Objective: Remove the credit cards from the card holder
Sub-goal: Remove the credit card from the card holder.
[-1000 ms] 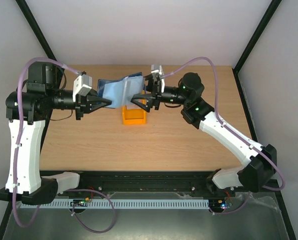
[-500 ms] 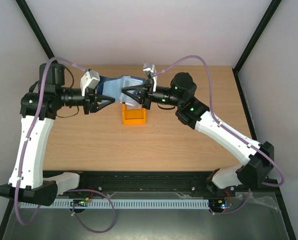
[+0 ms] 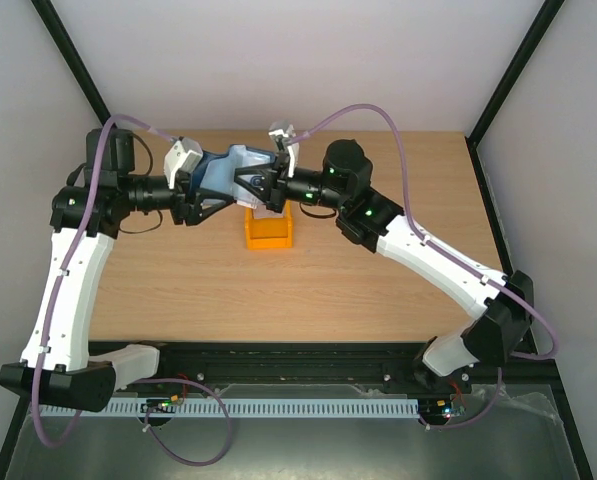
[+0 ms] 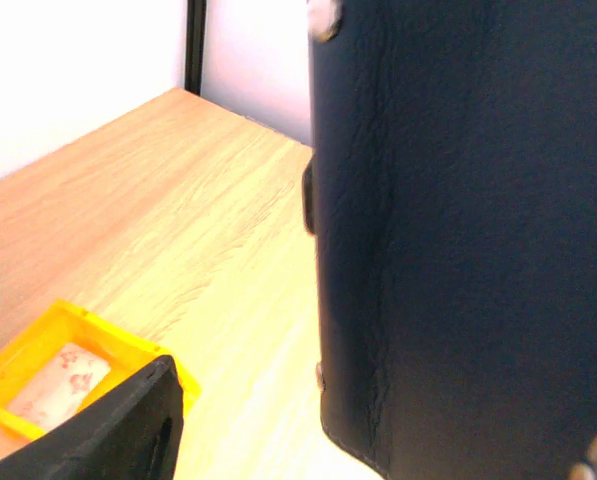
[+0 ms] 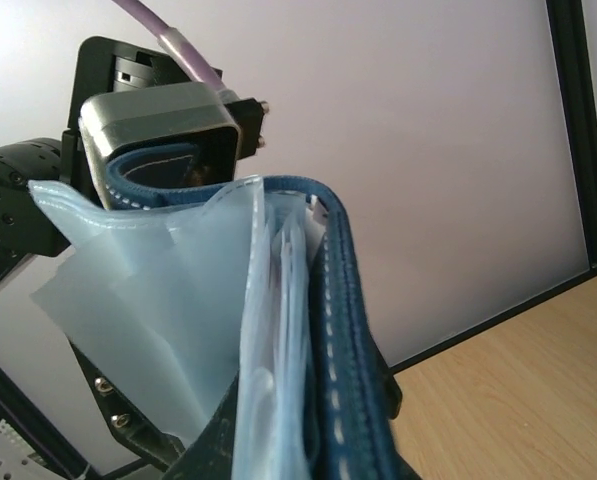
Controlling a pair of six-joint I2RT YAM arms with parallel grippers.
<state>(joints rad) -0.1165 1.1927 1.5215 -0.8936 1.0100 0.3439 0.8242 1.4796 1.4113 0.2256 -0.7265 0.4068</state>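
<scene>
Orange plastic bin on a light wooden table, enclosed by pale walls.
The small open-topped rectangular orange plastic bin [image 3: 269, 236] is seen standing flat on the light wooden table [image 3: 278, 290], toward its far side and near the middle of its width. Plain pale walls [image 3: 278, 70] are seen behind and at both sides. A black frame post [image 3: 73, 65] is set slanting at each far corner. A white slotted strip [image 3: 278, 408] is laid along the near edge, just below a black rail [image 3: 288, 360].

Card holder aloft, spread open

The dark navy card holder [image 3: 230, 170] hangs above the table, stitched edge up and clear pale-blue sleeves fanned out. One pale card [image 4: 58, 385] with reddish marks lies flat in the orange bin [image 4: 113, 330].
</scene>
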